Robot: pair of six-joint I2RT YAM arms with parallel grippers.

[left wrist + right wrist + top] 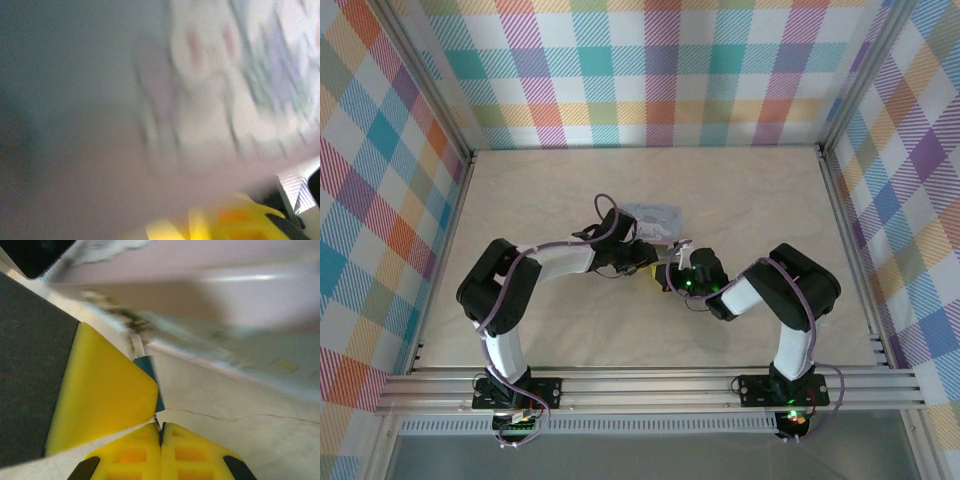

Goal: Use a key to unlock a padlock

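Right hand (161, 429): you have its fingers pressed fully together; a thin sliver at the seam may be the key (159, 421), too small to tell
Left hand (642, 260): its yellow pad (100, 400) sits against the padlock (149, 369), probably to steady it for the key; how wide this hand stands I cannot tell
Padlock place: at 12 o'clock of your right fingertips, just beside them, low by the tabletop (240, 440)
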